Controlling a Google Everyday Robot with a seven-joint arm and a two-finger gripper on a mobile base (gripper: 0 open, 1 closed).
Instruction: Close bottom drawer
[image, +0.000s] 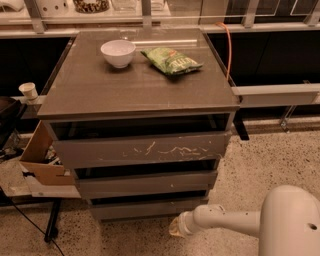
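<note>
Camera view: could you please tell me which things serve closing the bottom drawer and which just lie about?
Job: bottom drawer, slightly open; end effector, low in front of it.
Lying about: white bowl, green bag on top; paper cup, cardboard box at left.

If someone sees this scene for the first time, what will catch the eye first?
The white scratches on the top drawer front, mid-picture, stand out. A white bowl and a green snack bag sit on the cabinet top. Below, the gripper is low near the bottom drawer.

Claw low before the bottom drawer; bowl left of bag on the cabinet top
</note>
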